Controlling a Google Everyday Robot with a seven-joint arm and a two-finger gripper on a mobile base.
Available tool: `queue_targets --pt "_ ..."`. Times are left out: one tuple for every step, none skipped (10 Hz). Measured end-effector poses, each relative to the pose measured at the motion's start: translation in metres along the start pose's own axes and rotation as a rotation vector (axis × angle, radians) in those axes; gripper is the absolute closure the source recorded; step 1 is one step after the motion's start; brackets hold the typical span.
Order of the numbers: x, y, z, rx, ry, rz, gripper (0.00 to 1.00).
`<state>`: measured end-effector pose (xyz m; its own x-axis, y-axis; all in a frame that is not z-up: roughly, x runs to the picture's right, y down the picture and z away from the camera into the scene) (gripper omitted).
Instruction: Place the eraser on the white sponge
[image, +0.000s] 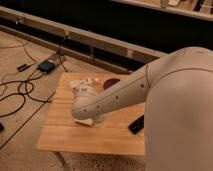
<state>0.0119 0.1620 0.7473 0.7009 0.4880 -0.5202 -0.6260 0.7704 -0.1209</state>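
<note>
Camera view puts your tool (96, 118), spread wide and empty, well above the table beside the white sponge (83, 121) — likely off target, since the eraser (136, 124) lies apart to its right on the tabletop (65, 137).

Dim warm light, soft shadows
</note>
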Motion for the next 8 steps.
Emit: queue_targets --pt "-0.001 0.000 0.002 0.004 0.000 -0.007 0.35" --pt "-0.002 -0.001 0.004 0.015 -0.005 -0.036 0.35" --pt "-0.002 -0.001 0.008 0.031 -0.011 -0.082 0.35" --pt "0.001 -0.005 0.016 0.050 -0.032 -0.146 0.35" --pt "0.004 -0.008 0.021 0.059 -0.052 -0.179 0.35" --pt "0.009 -0.009 0.026 0.063 -0.083 -0.216 0.35" --pt "0.015 -0.010 0.031 0.061 -0.112 -0.240 0.35" --pt "0.023 -0.010 0.035 0.054 -0.144 -0.262 0.35"
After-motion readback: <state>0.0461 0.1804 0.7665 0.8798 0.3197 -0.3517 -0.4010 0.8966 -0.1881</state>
